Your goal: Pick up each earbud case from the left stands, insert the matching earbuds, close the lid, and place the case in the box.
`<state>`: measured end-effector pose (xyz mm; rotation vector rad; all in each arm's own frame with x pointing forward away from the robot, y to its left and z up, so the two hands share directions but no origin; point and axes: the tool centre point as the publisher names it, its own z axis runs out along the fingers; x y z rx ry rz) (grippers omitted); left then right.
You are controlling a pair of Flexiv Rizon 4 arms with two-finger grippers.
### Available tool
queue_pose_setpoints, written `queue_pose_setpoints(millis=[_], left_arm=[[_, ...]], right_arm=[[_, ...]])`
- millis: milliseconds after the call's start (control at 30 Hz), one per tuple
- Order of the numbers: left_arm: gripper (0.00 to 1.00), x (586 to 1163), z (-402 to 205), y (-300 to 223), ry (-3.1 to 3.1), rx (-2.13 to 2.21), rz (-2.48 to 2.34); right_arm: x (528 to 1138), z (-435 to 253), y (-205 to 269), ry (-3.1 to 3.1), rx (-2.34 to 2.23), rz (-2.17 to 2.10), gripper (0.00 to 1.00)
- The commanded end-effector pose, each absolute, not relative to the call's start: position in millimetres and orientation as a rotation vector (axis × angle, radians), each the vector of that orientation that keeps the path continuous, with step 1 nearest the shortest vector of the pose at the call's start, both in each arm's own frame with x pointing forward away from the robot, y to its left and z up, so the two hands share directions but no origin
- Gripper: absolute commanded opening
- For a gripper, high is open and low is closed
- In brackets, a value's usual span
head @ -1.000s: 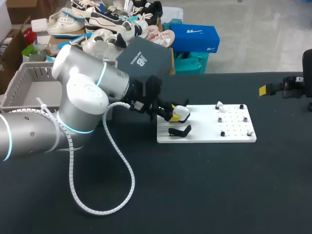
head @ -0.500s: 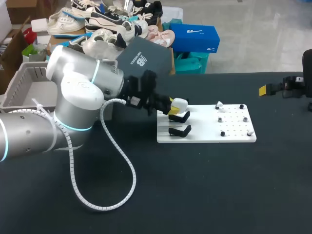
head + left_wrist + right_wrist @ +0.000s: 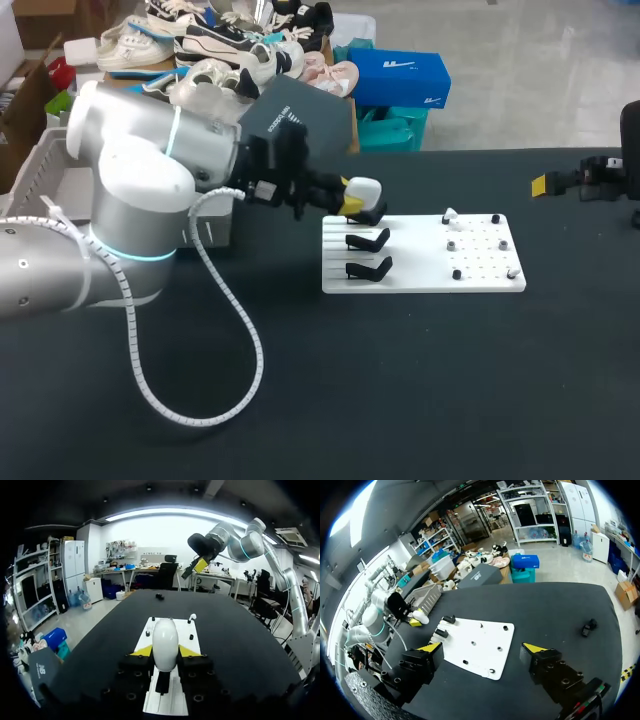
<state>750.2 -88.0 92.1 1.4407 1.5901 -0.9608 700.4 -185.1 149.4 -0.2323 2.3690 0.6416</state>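
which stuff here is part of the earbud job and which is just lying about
Job: white earbud case in the left gripper; black stands on the white board; earbuds on its other end; grey crate, likely the box.
Lying about: small black piece, off by itself.

My left arm (image 3: 130,190) is made of bulky, rounded silver-grey shells, with thin glowing light-blue rings (image 3: 140,258) at the joints. A white ribbed cable hose (image 3: 250,350) runs along it, fastened with white zip ties (image 3: 84,212). My left pincer (image 3: 165,651) is black, dotted with screw holes and tipped bright yellow; my right pincer (image 3: 484,647) looks the same.
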Motion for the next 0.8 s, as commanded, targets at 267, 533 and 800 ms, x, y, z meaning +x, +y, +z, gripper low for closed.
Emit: queue_pose_setpoints(millis=[267, 533, 800], left_arm=[[0.00, 738, 107, -94, 1.576, 1.406, -0.866], [0.00, 746, 116, -118, 1.584, 1.414, -0.869], [0.00, 744, 118, -147, 1.575, 1.451, -0.880]], right_arm=[[703, 144, -161, 2.365, -0.361, 0.671, 1.00], [692, 139, -128, 2.365, -0.474, 0.673, 1.00], [683, 134, -97, 2.336, -0.578, 0.697, 1.00]])
